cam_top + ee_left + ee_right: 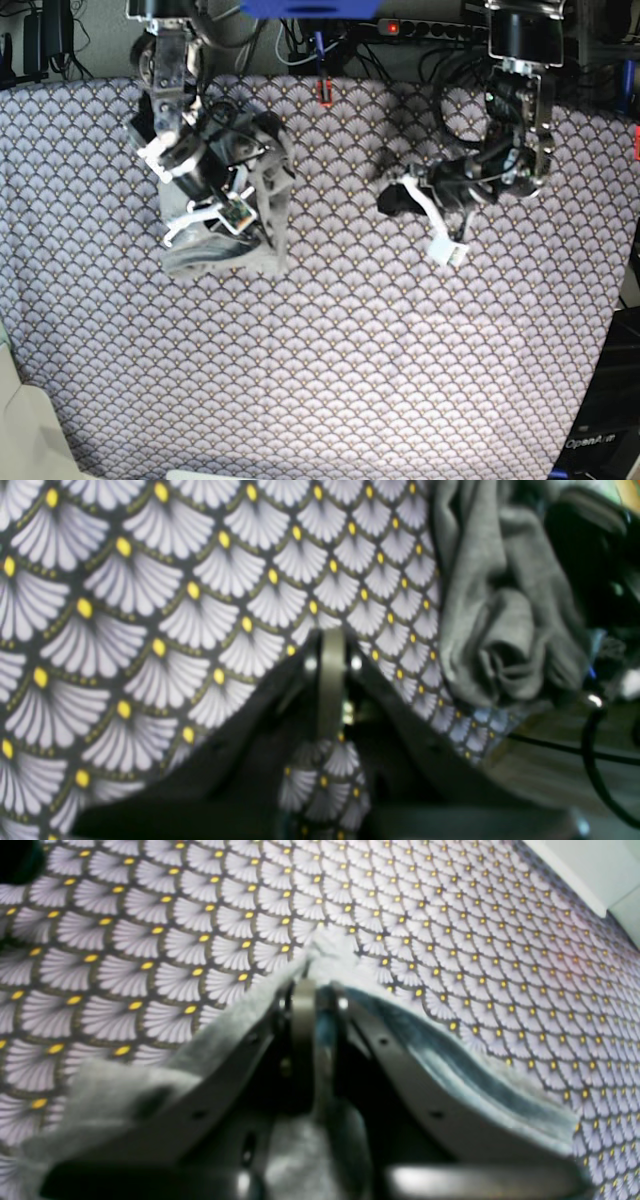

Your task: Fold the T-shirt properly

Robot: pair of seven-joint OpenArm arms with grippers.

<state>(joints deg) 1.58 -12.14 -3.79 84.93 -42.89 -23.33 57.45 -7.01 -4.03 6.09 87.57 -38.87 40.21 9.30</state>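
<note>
The right end effector (205, 215), on the base view's left, has its fingers pressed together above the T-shirt (262, 205), with nothing between them. The right wrist view shows grey knit beyond and below the closed tips. The shirt is a crumpled bunch under that end effector, lying on the patterned cloth (330, 360) that covers the table. No sleeve, hem or collar can be told apart.

Right of the shirt and well apart from it, the left end effector (392, 200) hovers over the cloth with its fingers closed and nothing visibly between them. Its wrist view shows only the scallop pattern under the tips, with the grey bunch off to the side.

Risks, as I judge them:
- A one-point pinch on a wad means lifting or dragging could just twist the shirt tighter.
- A pinch may hold several layers, so spreading could fail.
- A low grab by the left end effector could catch the patterned cloth instead.
</note>
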